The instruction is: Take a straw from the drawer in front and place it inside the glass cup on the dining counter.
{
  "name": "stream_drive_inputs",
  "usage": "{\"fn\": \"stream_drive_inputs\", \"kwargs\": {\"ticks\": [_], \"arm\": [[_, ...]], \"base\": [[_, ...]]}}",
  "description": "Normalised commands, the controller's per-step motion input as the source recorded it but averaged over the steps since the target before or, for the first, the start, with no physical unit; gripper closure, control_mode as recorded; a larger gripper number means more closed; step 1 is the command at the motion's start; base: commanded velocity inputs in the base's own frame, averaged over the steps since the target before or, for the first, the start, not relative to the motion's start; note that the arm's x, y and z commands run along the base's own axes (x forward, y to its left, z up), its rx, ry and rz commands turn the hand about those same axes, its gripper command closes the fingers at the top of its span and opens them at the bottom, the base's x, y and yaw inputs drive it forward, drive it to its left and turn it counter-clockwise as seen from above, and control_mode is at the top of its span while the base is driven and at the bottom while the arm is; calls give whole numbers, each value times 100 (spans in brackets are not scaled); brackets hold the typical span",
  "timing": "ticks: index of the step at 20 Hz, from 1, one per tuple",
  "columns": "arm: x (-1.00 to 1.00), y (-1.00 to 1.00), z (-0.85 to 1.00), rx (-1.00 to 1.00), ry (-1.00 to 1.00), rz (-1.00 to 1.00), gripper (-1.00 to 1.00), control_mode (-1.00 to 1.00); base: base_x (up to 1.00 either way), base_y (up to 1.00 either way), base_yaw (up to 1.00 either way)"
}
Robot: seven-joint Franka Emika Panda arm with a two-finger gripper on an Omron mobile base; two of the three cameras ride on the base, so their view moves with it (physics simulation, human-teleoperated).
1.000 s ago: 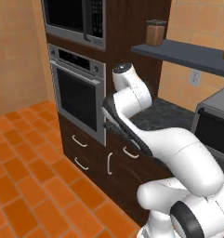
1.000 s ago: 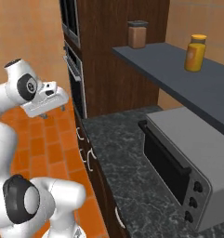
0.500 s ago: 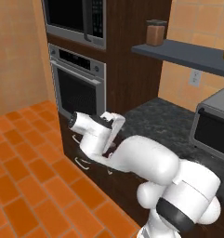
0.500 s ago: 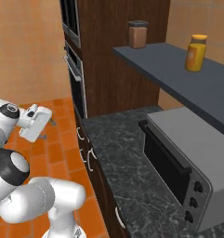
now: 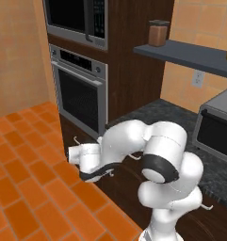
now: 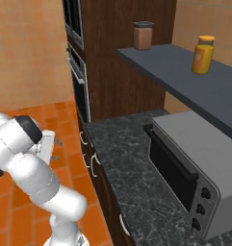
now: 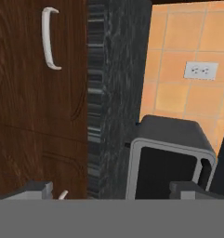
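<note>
Since half a second ago our arm has folded lower and tucked closer to the cabinet fronts, bringing the gripper [image 5: 76, 155] down to drawer height. The drawer [image 7: 39, 93] sits shut, its curved silver handle [image 7: 49, 38] ahead of the gripper in the hand view, rolled sideways; the straw presumably lies inside it, unseen. We judge the low, sideways hand is lining up for a pull on a handle. The finger tips [image 7: 34, 189] stand apart with nothing between them, so the gripper is released. Around it are the dark granite tabletop [image 6: 122, 163], the toaster oven [image 6: 189, 173], the wall oven [image 5: 79, 96] and the shelf [image 6: 185, 67] with its jars. Our own elbow crowds the cabinet front.
</note>
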Motion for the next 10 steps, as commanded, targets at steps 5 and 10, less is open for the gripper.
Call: {"fn": "stream_drive_inputs", "kwargs": {"ticks": [5,10], "arm": [[22,-35,-53,-12,1,-4,-100,-100],[20,-32,-33,-5,0,0,-100,-100]], "base": [[0,0,0],[0,0,0]]}}
